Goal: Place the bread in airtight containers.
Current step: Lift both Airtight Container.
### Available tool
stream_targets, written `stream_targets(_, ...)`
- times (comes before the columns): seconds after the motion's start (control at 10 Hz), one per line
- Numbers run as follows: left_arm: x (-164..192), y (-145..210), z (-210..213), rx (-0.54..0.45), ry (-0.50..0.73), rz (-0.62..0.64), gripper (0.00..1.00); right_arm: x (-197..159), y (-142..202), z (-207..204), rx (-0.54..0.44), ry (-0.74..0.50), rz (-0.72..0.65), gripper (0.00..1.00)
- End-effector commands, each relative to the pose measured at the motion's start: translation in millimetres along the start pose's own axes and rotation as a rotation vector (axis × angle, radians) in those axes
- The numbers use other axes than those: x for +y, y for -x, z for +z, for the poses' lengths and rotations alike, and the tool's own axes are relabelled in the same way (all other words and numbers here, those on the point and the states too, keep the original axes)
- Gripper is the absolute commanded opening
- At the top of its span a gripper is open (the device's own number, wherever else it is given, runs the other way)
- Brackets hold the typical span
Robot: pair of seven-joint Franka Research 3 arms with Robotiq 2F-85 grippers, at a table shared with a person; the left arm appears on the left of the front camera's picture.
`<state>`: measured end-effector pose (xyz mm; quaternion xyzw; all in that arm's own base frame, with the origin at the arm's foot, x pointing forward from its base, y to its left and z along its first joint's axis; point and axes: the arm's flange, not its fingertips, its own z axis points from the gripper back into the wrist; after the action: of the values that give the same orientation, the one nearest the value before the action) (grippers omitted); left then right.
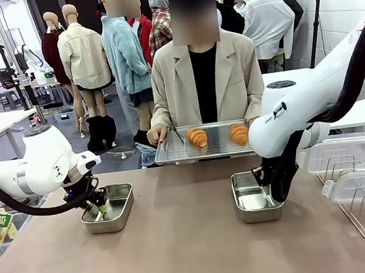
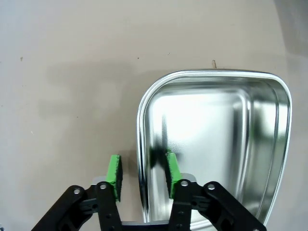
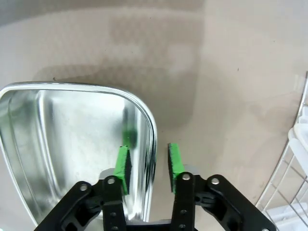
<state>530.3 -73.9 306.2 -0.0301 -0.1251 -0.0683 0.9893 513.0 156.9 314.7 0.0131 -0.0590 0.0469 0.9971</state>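
Left pincer (image 2: 143, 162) spread astride left container (image 2: 216, 120) wall, right pincer (image 3: 148, 153) likewise astride right container (image 3: 62, 134)

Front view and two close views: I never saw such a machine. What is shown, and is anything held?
The front view looks across a brown table from between two white robot arms. Each close view comes from a camera on one wrist. The black, green-padded left end effector and right end effector each straddle a wall of a rectangular stainless-steel pan, left pan and right pan, with gaps, so nothing is gripped. The person holds a flat steel tray carrying two golden-brown ridged rolls.
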Motion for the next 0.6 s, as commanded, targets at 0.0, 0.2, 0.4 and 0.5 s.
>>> stream_targets(0.0, 6.4, -0.3, 5.3, 0.012, 0.011, -0.023, 0.0, 6.9, -6.9, -2.4, 0.005, 0.041, -0.028, 0.0)
stream_targets(0.2, 7.7, 0.3, 7.3, 0.015, 0.013, -0.017, 0.0, 9.3, -7.4, -2.4, -0.012, 0.059, -0.066, 0.0)
stream_targets(0.4, 8.5, 0.9, 8.7, 0.016, 0.019, -0.01, 0.0, 9.1, -8.4, -1.0, -0.008, 0.066, -0.12, 0.0)
stream_targets(0.5, 10.2, 0.6, 9.8, 0.015, 0.028, -0.001, 0.0, 9.6, -12.2, -0.7, 0.015, 0.08, -0.168, 0.0)
